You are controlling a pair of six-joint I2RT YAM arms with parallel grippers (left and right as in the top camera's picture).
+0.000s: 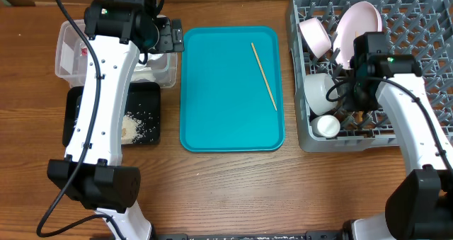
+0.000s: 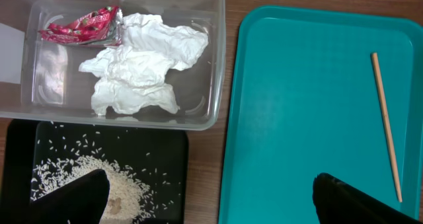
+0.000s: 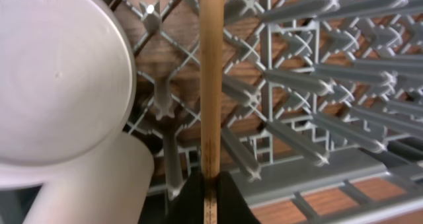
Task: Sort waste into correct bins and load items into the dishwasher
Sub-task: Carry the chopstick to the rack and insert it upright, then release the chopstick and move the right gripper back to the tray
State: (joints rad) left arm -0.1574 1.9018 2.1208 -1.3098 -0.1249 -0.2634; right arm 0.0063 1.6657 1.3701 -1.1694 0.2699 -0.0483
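Note:
My left gripper (image 2: 211,201) is open and empty, above the right end of the clear tub, beside the teal tray. The clear tub (image 2: 217,65) holds a red wrapper (image 2: 79,24) and white napkins (image 2: 142,65). Rice grains (image 2: 73,174) lie in the black tray. One chopstick (image 1: 263,76) lies on the teal tray; it also shows in the left wrist view (image 2: 386,128). My right gripper (image 3: 210,184) is shut on the other chopstick (image 3: 211,85) inside the grey dish rack (image 1: 425,27). The plate (image 1: 357,24), two bowls (image 1: 315,36) (image 1: 318,91) and the cup (image 1: 327,125) stand in the rack.
The teal tray (image 1: 226,98) lies mid-table between the bins and the rack. The rack's upright pegs (image 3: 297,72) crowd around the held chopstick, with a white bowl (image 3: 59,72) close on its left. The left arm (image 1: 106,91) stretches over the clear tub (image 1: 67,52) and the black tray (image 1: 150,98).

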